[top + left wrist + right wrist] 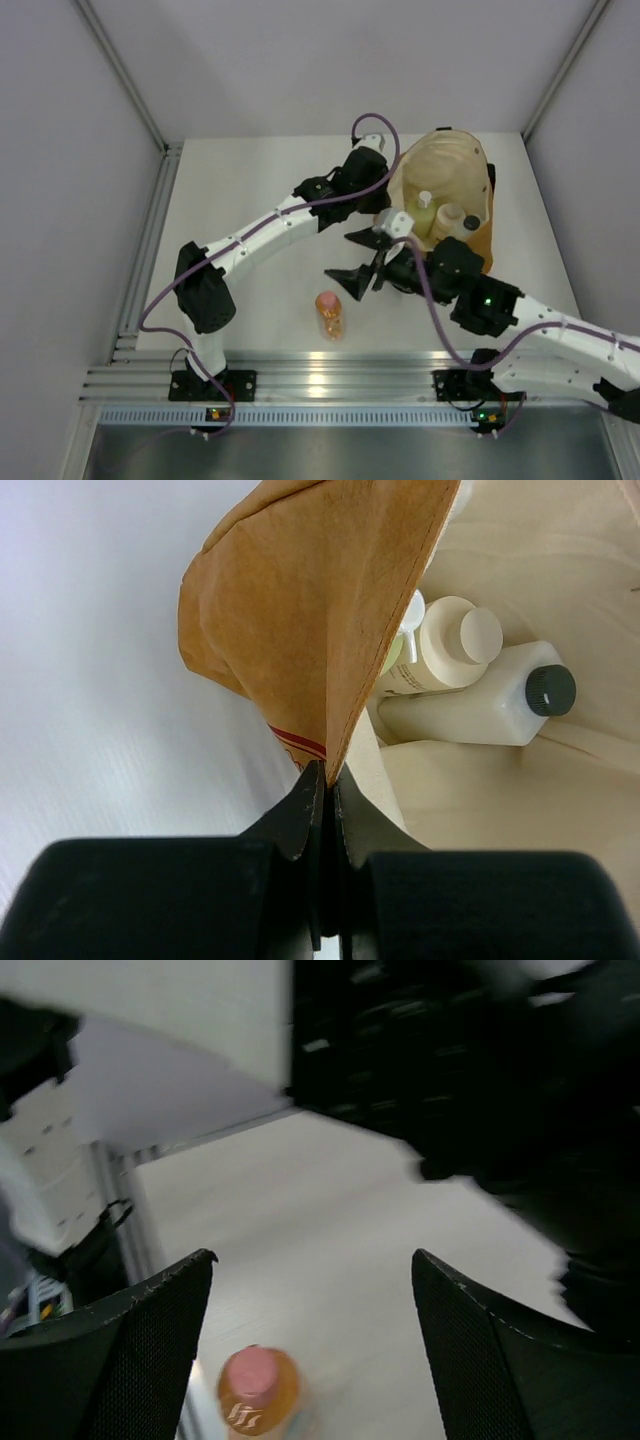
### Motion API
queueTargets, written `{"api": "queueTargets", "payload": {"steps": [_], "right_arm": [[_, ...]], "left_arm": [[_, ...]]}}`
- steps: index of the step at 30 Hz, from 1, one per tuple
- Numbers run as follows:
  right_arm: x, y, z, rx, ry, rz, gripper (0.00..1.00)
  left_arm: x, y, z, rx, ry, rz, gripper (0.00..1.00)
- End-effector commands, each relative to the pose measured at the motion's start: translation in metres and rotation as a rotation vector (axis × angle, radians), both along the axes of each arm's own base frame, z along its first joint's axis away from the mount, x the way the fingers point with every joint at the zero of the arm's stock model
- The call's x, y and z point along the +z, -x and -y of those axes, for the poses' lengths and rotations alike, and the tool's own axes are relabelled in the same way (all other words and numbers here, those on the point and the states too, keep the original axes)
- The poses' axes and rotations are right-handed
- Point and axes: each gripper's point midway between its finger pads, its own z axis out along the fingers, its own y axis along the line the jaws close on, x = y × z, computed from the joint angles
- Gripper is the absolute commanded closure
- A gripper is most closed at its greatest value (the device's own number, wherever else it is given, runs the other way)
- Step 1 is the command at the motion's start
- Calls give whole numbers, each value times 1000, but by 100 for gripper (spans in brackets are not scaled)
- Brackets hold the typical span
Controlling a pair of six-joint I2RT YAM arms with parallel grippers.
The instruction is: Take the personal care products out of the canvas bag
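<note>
White table (270, 190), grey walls (80, 100). At 2 o'clock canvas bag (445, 160), three bottles (450, 650) inside; orange bottle (330, 315) out, toward 6. Bag rim pinched by left gripper (325, 777); right gripper (312, 1260) agape, empty, near orange bottle.
</note>
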Motion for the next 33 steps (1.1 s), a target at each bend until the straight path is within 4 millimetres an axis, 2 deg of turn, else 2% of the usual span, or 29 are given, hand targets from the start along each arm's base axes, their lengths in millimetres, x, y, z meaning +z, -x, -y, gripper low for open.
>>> {"api": "queueTargets", "payload": {"steps": [1, 2, 4, 5, 6, 7, 8, 9, 10, 11, 13, 14, 16, 18, 24, 25, 26, 28, 29, 33], "right_arm": [[61, -52, 90, -357, -150, -67, 21], [56, -64, 111, -428, -138, -100, 21], [63, -80, 147, -546, -200, -155, 19], [62, -97, 174, -648, -203, -166, 19], [42, -107, 181, -690, -152, -240, 18], [47, -111, 185, -692, -141, -262, 18], [33, -120, 199, -756, -103, -326, 18], [23, -131, 200, -780, -73, -372, 19], [16, -140, 209, -819, -64, -400, 20], [3, -150, 210, -838, -32, -436, 20], [1, -162, 218, -873, -18, -454, 22], [-11, -174, 218, -887, 24, -478, 23], [-9, -184, 222, -911, 64, -494, 25], [-20, -202, 223, -937, 145, -513, 28], [-49, -234, 230, -977, 261, -555, 31], [-53, -237, 231, -977, 271, -562, 31], [-66, -242, 231, -977, 313, -585, 32], [-73, -248, 235, -997, 348, -596, 34], [-86, -251, 236, -999, 390, -619, 37], [-105, -254, 239, -1011, 435, -648, 39]], "left_arm": [[21, 4, 9, 18, 114, -26, 100], [20, 6, 11, 10, 124, -41, 100], [19, 10, 15, 6, 150, -74, 100], [20, 13, 17, -2, 164, -90, 100], [17, 14, 17, 1, 169, -103, 100], [18, 16, 17, 8, 181, -115, 100], [19, 18, 17, 8, 187, -121, 100], [19, 18, 17, 12, 193, -125, 100], [20, 19, 15, 15, 195, -126, 100], [23, 18, 14, 25, 199, -121, 100], [26, 19, 10, 43, 208, -119, 100], [27, 19, 8, 54, 211, -121, 100], [33, 17, 3, 85, 222, -109, 100], [33, 17, 1, 97, 222, -107, 100], [33, 16, 1, 102, 224, -108, 100], [34, 16, 1, 103, 226, -106, 100], [34, 16, 0, 105, 226, -106, 100], [35, 15, -1, 110, 226, -102, 100], [36, 14, -1, 113, 227, -98, 100], [36, 14, -1, 116, 228, -98, 100]]}}
